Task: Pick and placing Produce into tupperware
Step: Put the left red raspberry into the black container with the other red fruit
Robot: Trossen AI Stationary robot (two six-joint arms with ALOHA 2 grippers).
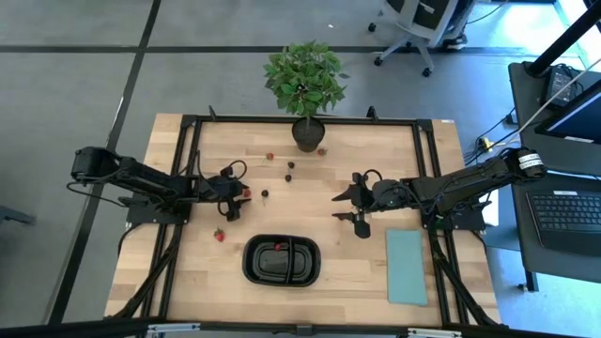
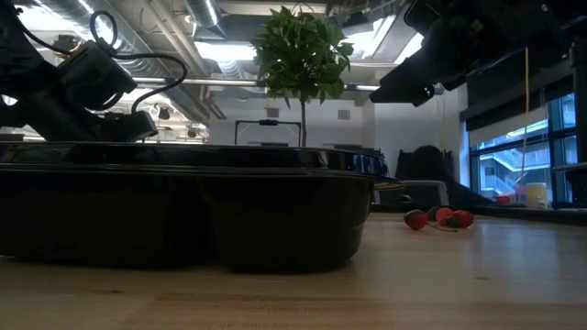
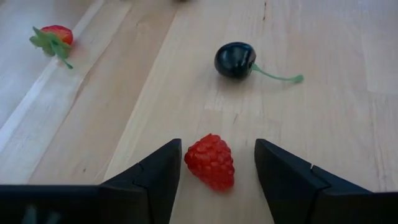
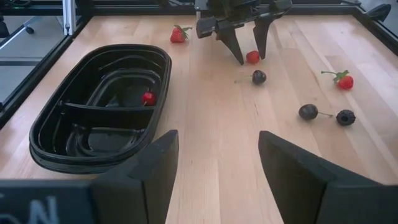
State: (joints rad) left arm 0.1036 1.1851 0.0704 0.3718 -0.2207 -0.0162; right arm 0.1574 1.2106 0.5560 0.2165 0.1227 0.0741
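Your left claw (image 3: 216,163) is down at the worktop (image 1: 366,277) with its two dark fingers (image 3: 152,180) standing apart on either side of a red raspberry (image 3: 211,161) — a gap shows on both sides of the fruit, so nothing is gripped. Just beyond that raspberry you can see a dark cherry (image 3: 235,60) with a green stem, and farther off a strawberry (image 3: 55,35) with its leafy cap. From above, the left claw sits left of centre, up and to the left of the black tupperware (image 1: 281,259), which lies near the front edge of the worktop. Look into the tray and you find one red piece of produce (image 4: 148,98) already resting in one compartment, right beside the central divider. Your right claw (image 1: 351,206) hangs over the worktop to the right of centre with its fingers spread wide and empty, near the pale teal sheet (image 1: 406,268). More produce lies scattered toward the back — two dark pieces (image 4: 325,114) close together and another strawberry (image 4: 342,79) — in front of the potted plant (image 1: 304,83).
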